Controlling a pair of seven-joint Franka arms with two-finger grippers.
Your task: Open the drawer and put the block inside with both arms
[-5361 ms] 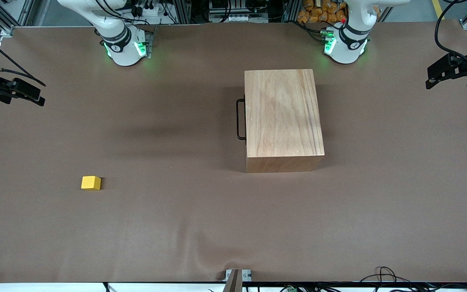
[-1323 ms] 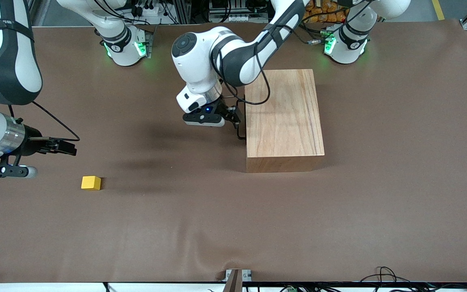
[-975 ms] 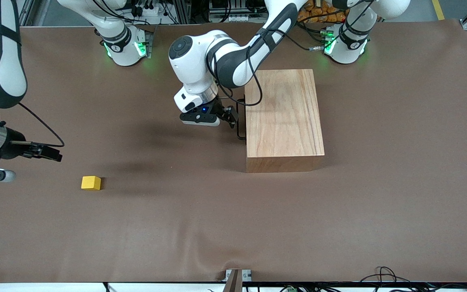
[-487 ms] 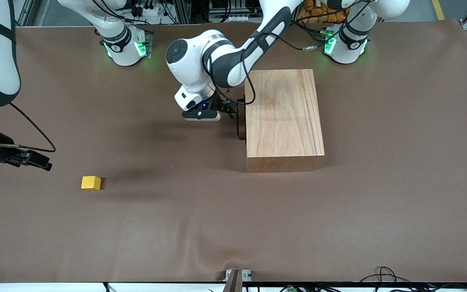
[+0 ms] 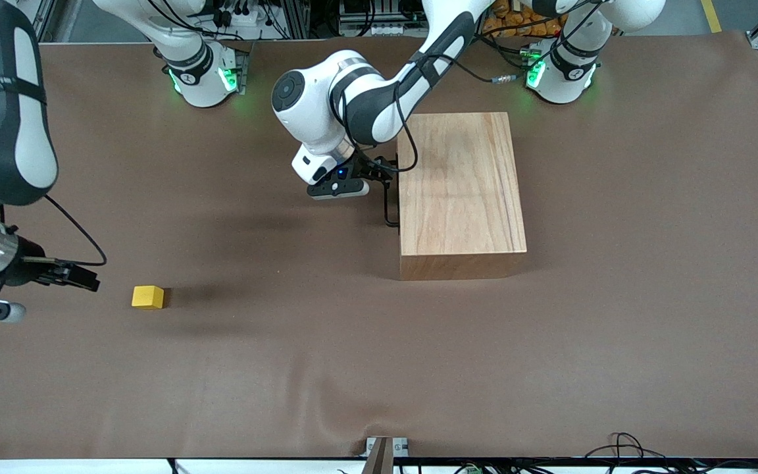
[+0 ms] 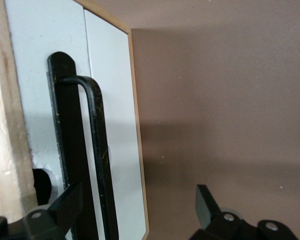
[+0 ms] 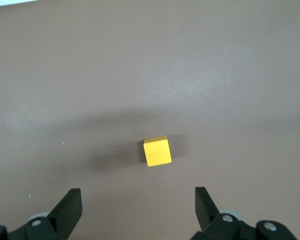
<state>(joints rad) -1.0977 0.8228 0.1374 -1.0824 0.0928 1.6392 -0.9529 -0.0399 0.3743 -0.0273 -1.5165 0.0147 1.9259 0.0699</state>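
Both grippers spread: left gripper [image 5: 379, 176] astride drawer [image 6: 107, 125] handle [image 6: 97, 165], right gripper [image 5: 83, 282] beside block [image 5: 147, 297].

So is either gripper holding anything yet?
Nothing held. Left gripper is open at the drawer handle; right gripper is open above the block.

Brown table [image 5: 550, 362] carries a wooden box [image 5: 461, 191] and yellow block [image 5: 148, 297]
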